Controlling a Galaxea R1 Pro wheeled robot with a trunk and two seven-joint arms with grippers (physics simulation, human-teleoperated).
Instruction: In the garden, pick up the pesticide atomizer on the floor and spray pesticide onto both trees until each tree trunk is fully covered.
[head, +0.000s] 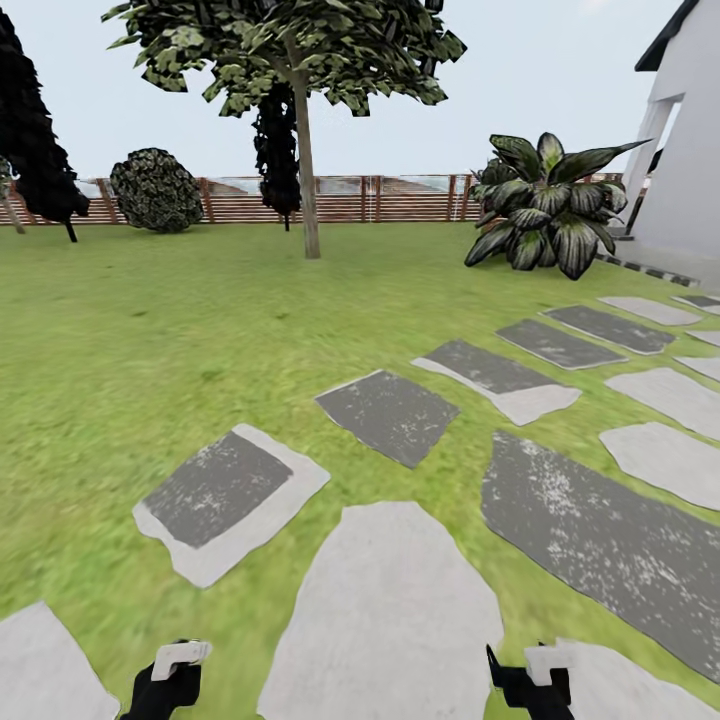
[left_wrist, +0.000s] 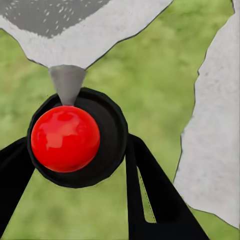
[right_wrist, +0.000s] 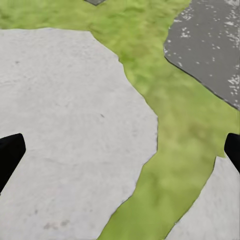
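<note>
My left gripper (left_wrist: 75, 145) has its jaws clamped on the pesticide atomizer (left_wrist: 65, 138): in my left wrist view its round red top sits between my black fingers (left_wrist: 160, 200), with the grey nozzle pointing toward a pale stone slab. Grass lies under the bottle. My right gripper (right_wrist: 120, 150) has its jaws wide apart with nothing between them, hanging over a pale slab (right_wrist: 65, 130) and a strip of grass.

From my head, both arms show at the lower edge, left (head: 165, 685) and right (head: 530, 685), over the stepping stones of the floor (head: 390, 610). The slabs run ahead and to the right toward the white house (head: 690, 150). Open lawn (head: 150, 330) lies between me and a tree (head: 300, 60), whose trunk (head: 307, 170) rises straight in front of the brown slat fence (head: 400, 200). A narrow dark tree (head: 278, 150) stands just behind it. A round bush (head: 155, 190) sits to the left by the fence, another dark tree (head: 35, 140) at the far left, and a big broad-leaved plant (head: 545, 205) on the right near the house.
</note>
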